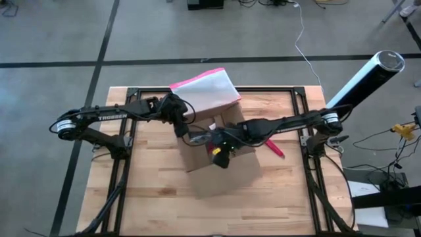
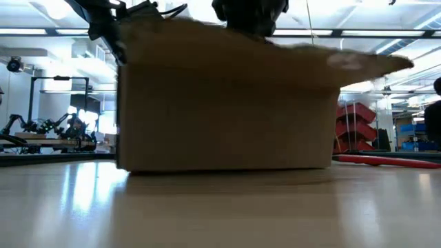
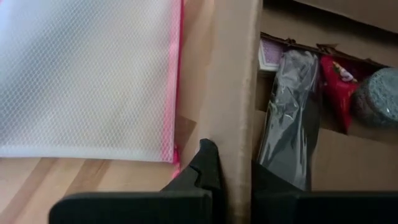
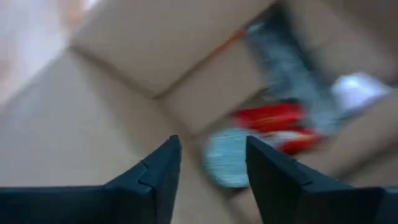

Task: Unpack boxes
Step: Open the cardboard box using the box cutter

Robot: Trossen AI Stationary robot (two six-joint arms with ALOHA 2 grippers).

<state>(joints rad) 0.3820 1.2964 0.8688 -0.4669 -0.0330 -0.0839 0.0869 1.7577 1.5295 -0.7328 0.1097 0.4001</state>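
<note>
Brown box [image 1: 220,155] mid tabletop [image 1: 158,197], flaps open, left gripper [image 3: 231,171] jaws clenched on its left wall, right gripper [image 4: 211,165] above the opening, jaws released, pink-edged pouch [image 1: 204,89] far-left of box

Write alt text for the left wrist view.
The left gripper is clamped on the wall of the open cardboard box. Inside lie a clear plastic packet, a red item and a grey round item; a pink-edged pouch lies outside.

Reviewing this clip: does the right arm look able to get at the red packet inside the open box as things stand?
Probably yes. The right gripper hangs open over the box, whose flaps are folded clear, and the red packet lies uncovered below it. The left gripper clamps the box wall off to one side.
</note>
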